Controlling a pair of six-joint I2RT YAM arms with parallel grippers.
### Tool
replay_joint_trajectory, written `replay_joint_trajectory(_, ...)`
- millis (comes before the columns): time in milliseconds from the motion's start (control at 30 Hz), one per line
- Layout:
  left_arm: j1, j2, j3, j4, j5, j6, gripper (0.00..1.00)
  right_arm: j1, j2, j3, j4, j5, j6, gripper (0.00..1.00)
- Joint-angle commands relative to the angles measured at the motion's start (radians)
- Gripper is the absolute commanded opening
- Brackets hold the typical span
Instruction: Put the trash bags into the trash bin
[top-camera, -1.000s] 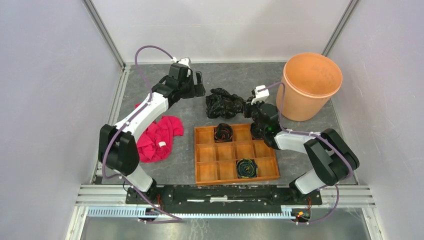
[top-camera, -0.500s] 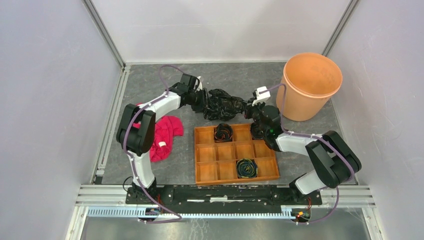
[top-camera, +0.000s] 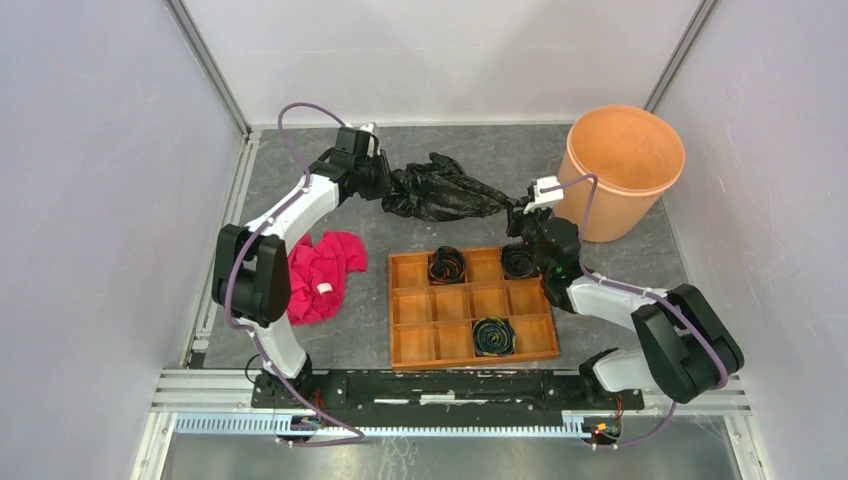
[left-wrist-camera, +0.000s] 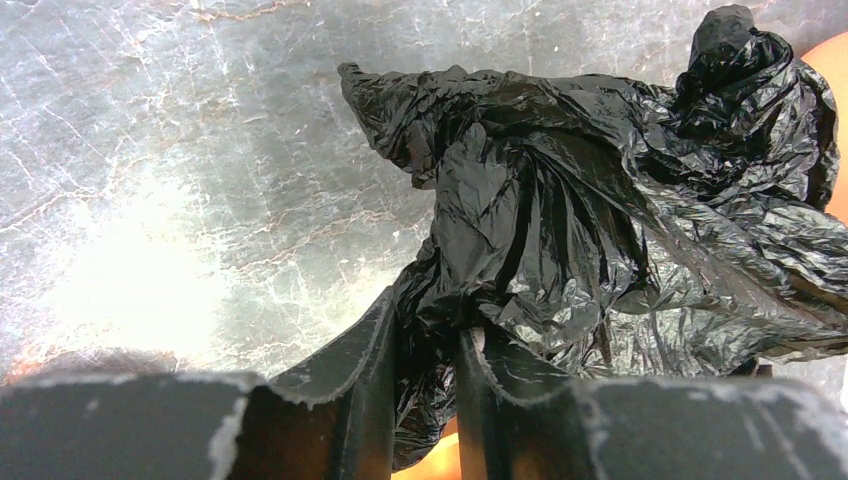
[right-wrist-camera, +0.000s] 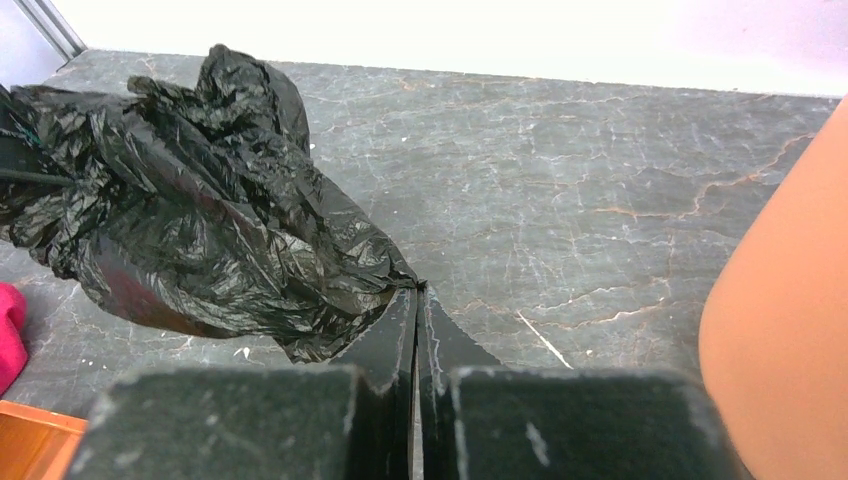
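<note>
The black crinkly trash bag (top-camera: 440, 195) hangs stretched between both grippers above the grey table. My left gripper (top-camera: 385, 185) is shut on its left end; in the left wrist view a bunch of film (left-wrist-camera: 560, 220) is squeezed between the jaws of that gripper (left-wrist-camera: 430, 320). My right gripper (top-camera: 520, 205) pinches the bag's right tip; in the right wrist view the bag (right-wrist-camera: 200, 220) runs into the tips of that gripper (right-wrist-camera: 418, 290), which are pressed together. The pale orange trash bin (top-camera: 625, 170) stands upright at the back right, just right of the right gripper, and fills the right edge (right-wrist-camera: 790, 320).
A compartmented wooden tray (top-camera: 395, 310) lies in front of the bag, with dark coiled items (top-camera: 493, 336) in three cells. A red cloth (top-camera: 320, 270) lies crumpled to its left. Enclosure walls stand close on the left, back and right.
The left gripper came in from the back left, shut on the bag's left end and drew it back and left. The right gripper shifted right toward the bin. The bag went from crumpled to stretched.
</note>
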Motion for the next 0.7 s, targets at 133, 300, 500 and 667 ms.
replay_joint_trajectory(133, -0.003, -0.081, 0.01, 0.023, 0.037, 0.089, 0.27, -0.024, -0.005, -0.002, 0.047, 0.008, -0.008, 0.0)
replay_joint_trajectory(300, -0.001, -0.141, 0.007, 0.066, 0.166, 0.14, 0.28, -0.064, 0.068, 0.045, 0.011, -0.061, 0.027, 0.0)
replay_joint_trajectory(500, 0.004, -0.296, -0.071, 0.093, -0.131, 0.197, 0.28, -0.104, 0.055, 0.023, 0.025, -0.105, 0.073, 0.0)
replay_joint_trajectory(667, -0.004, -0.266, -0.046, 0.087, -0.018, 0.178, 0.23, -0.104, 0.096, 0.052, 0.037, -0.183, 0.083, 0.0)
